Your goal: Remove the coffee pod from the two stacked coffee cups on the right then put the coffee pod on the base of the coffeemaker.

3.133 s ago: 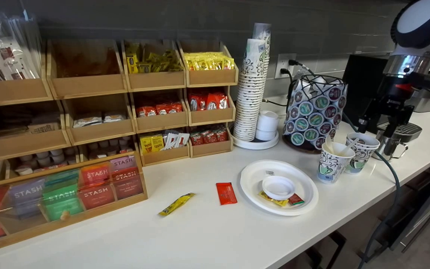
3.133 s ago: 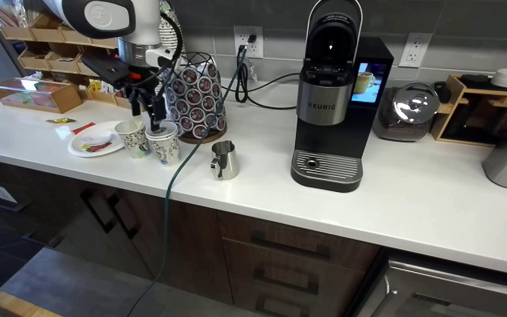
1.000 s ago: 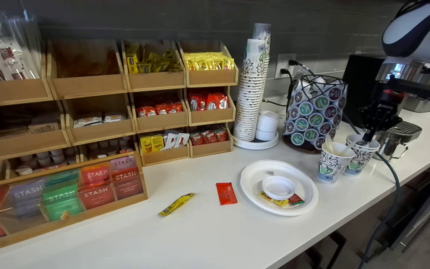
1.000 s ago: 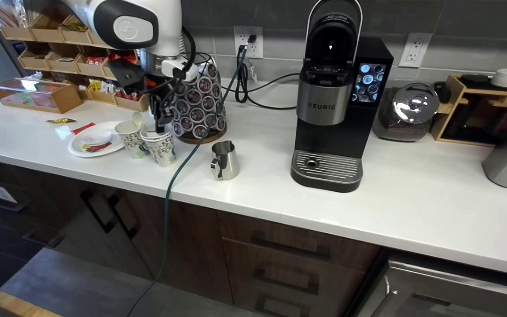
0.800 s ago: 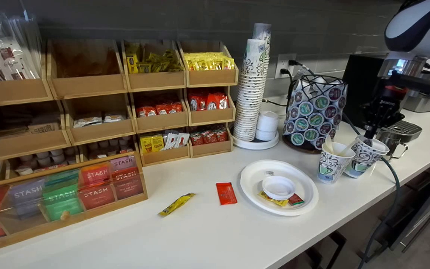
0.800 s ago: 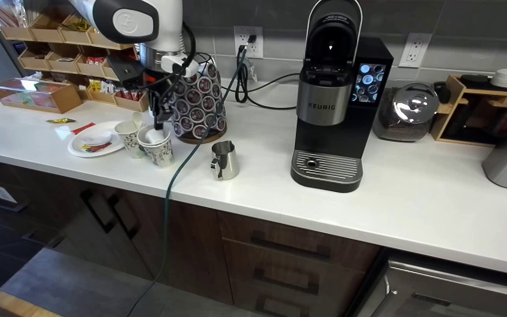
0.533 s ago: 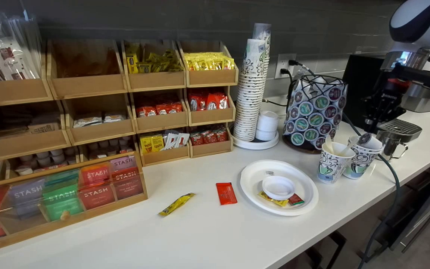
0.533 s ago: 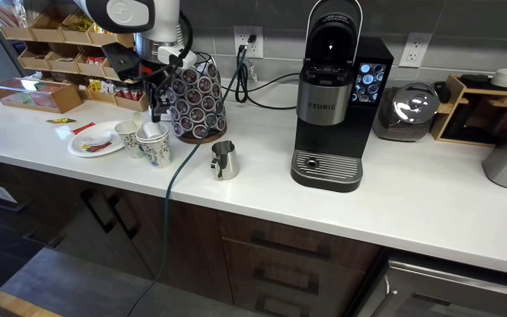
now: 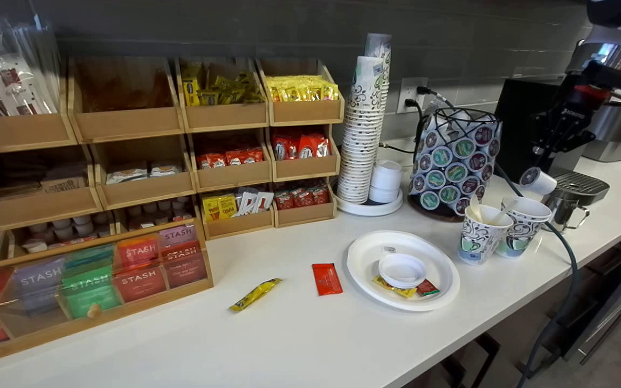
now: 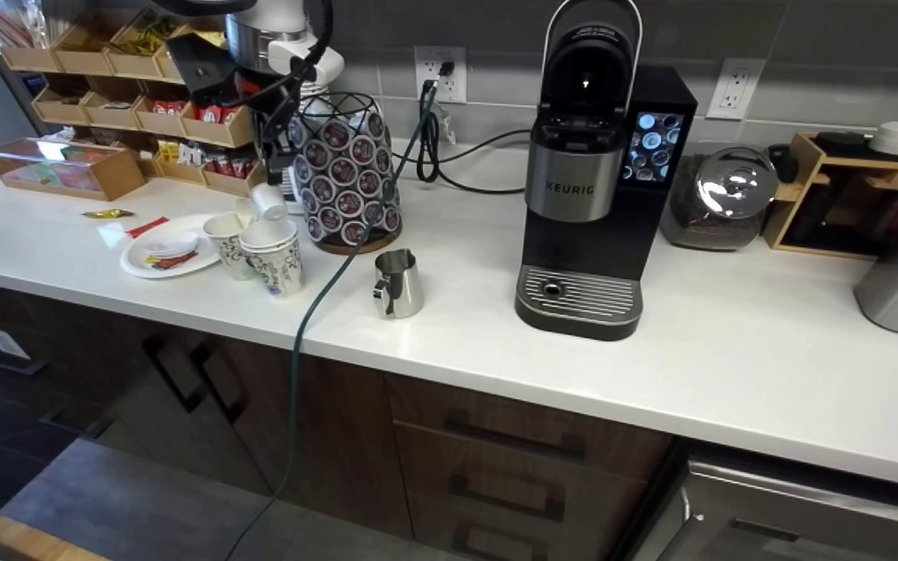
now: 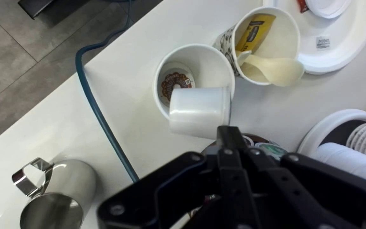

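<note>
The coffee pod (image 10: 269, 201) hangs tilted just above the two stacked coffee cups (image 10: 279, 269), and we see the end effector (image 11: 231, 135) pinching it by the edge of its lid. From left to right along the tabletop (image 10: 457, 335), in an exterior view, we find the white plate (image 10: 135, 259), the spoon cup (image 10: 232, 253) just beside the stacked pair, inside which the wrist view shows us another pod (image 11: 177, 81), then the wire pod rack (image 10: 377, 241), the steel pitcher (image 10: 406, 292) and, well apart, the base of the coffeemaker (image 10: 580, 300).
</note>
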You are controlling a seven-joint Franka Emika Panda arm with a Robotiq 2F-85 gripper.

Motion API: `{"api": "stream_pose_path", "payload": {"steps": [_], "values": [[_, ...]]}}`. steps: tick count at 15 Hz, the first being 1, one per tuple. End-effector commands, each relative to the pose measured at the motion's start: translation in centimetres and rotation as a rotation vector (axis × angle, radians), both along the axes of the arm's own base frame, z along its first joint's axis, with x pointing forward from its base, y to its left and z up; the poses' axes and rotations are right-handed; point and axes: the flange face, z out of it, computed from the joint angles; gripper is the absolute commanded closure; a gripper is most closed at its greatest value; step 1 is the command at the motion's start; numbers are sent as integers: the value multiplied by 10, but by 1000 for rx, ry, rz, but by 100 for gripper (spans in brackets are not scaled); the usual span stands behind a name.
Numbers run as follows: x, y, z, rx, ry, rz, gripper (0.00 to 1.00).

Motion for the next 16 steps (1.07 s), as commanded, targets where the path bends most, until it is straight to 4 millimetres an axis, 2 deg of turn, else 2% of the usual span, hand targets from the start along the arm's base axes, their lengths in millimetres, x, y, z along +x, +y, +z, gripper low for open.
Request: {"api": "stream_pose_path", "payload": {"steps": [1,4,9,13,16], "values": [[-6,-26,23,11,-55,-112,100],[-6,-61,31,14,-76,-235,100],[-10,-110,31,61,-88,-428,100],[-12,-141,17,84,-100,-569,100],[-15,-157,2,107,-122,-656,100]]}}
